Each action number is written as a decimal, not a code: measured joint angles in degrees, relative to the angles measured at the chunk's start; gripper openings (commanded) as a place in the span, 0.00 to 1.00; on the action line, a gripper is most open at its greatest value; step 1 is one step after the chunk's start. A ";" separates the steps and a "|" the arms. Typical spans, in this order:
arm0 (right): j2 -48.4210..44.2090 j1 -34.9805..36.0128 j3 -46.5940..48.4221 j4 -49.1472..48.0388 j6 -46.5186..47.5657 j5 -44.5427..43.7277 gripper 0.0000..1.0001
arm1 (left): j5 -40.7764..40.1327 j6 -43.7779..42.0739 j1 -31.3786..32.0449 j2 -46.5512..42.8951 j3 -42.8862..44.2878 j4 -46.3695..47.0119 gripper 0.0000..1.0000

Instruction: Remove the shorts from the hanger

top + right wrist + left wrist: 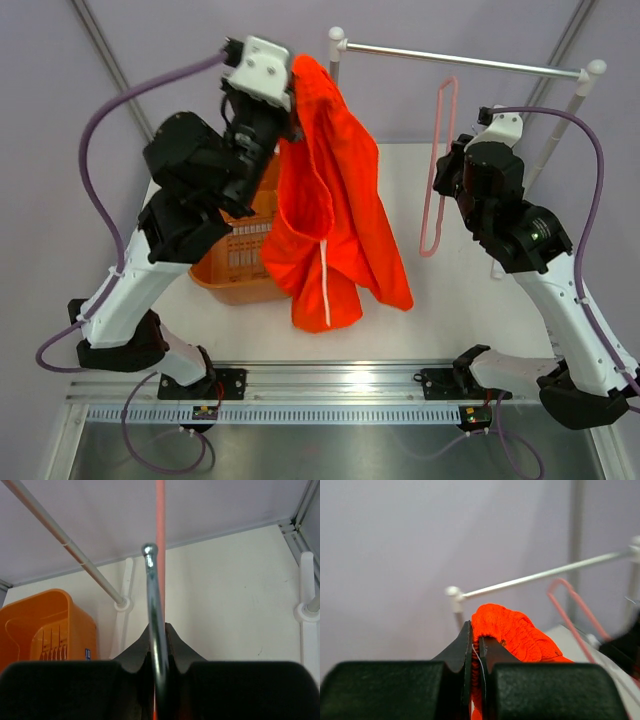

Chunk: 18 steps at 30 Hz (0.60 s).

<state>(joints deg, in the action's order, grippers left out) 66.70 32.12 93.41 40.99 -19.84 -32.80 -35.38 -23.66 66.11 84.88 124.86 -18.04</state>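
The red-orange shorts (pixel 335 200) hang limp from my raised left gripper (pixel 293 115), which is shut on their elastic waistband. In the left wrist view the waistband (pixel 515 632) bulges past the closed left gripper (pixel 477 647). The pale-pink hanger (pixel 428 215) hangs apart from the shorts, to their right, with nothing on it. My right gripper (pixel 447 168) holds it. In the right wrist view the right gripper (pixel 158 630) is shut on the hanger's metal hook (pixel 152 595), and the pink loop (pixel 160 510) runs on beyond it. The hanger also shows in the left wrist view (pixel 575 615).
An orange plastic basket (pixel 235 270) stands on the table behind the shorts' left side, and also shows in the right wrist view (pixel 45 625). A silver rail (pixel 460 58) on white posts spans the back right, above the hanger.
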 measured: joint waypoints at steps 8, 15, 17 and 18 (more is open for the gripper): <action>-2.56 -0.04 -7.34 0.72 -0.44 3.17 0.00 | -6.10 -2.86 -18.05 0.61 7.72 8.04 0.00; -2.67 -0.04 -10.69 0.39 -0.46 5.35 0.00 | -9.27 -1.84 -25.14 -3.17 3.10 12.17 0.00; -2.69 -0.04 -11.50 0.35 -0.52 5.55 0.00 | -9.44 -0.81 -25.70 -5.22 -1.36 12.35 0.00; -2.69 -0.04 -11.82 0.37 -0.59 5.75 0.00 | -9.40 -0.04 -26.16 -5.95 -3.34 12.22 0.00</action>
<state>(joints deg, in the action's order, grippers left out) 64.01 32.08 81.58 41.36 -20.43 -27.05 -44.77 -23.70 39.94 78.94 121.51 -5.82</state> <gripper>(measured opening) 0.152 0.034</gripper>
